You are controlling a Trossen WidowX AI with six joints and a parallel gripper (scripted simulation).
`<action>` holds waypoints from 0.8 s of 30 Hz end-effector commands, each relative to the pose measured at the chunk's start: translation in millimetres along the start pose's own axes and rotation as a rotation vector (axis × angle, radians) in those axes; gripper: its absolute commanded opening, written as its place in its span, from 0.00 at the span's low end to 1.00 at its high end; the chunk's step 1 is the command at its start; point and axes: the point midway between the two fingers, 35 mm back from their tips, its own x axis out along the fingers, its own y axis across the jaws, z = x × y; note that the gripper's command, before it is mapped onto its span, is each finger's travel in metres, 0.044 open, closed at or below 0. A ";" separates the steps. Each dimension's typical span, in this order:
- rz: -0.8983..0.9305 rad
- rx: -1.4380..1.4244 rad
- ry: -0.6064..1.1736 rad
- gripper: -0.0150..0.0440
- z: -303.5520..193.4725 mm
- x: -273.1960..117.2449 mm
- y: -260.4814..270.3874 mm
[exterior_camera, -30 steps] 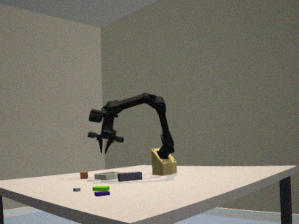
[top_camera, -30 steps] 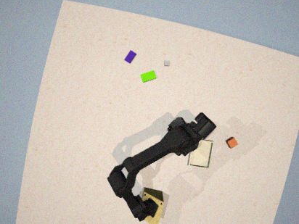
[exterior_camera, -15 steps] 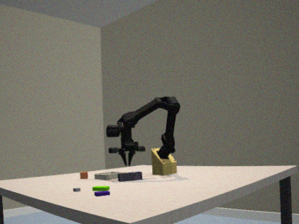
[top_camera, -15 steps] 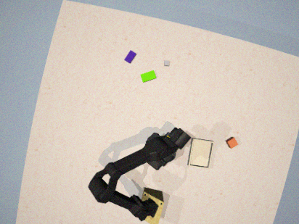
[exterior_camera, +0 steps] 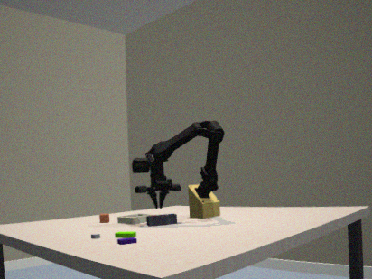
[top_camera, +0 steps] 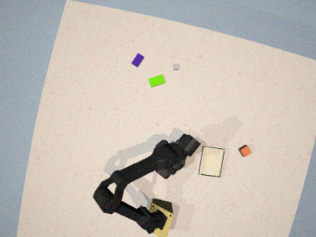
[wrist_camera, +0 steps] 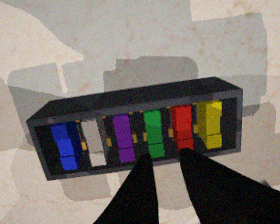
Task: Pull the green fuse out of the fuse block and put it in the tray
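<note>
My claw (wrist_camera: 164, 172) hangs above the fuse block (wrist_camera: 140, 125), fingers nearly together, holding nothing. Green fuse (wrist_camera: 153, 133) sits seated in its slot, purple fuse (wrist_camera: 123, 137) just left, red fuse (wrist_camera: 183, 128) just right; white, blue and yellow further along the row. Tray (top_camera: 212, 161) lies on the worktop (top_camera: 96, 118) beside my wrist. Orange cube (top_camera: 245, 150) beyond it. Loose green block (top_camera: 156, 80), purple block (top_camera: 137, 60) and grey cube (top_camera: 176, 66) well apart.

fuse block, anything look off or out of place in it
Nothing stands out. The fuse block holds six fuses seated in a row, blue to yellow, none tilted or raised, and the green fuse is in its slot. The tool hangs above it, nearly shut and holding nothing.
</note>
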 end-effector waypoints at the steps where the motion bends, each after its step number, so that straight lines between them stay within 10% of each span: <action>1: 0.005 0.008 -0.004 0.36 -0.1 5.4 1.5; 24: 0.005 0.008 -0.005 0.36 -0.6 23.3 1.8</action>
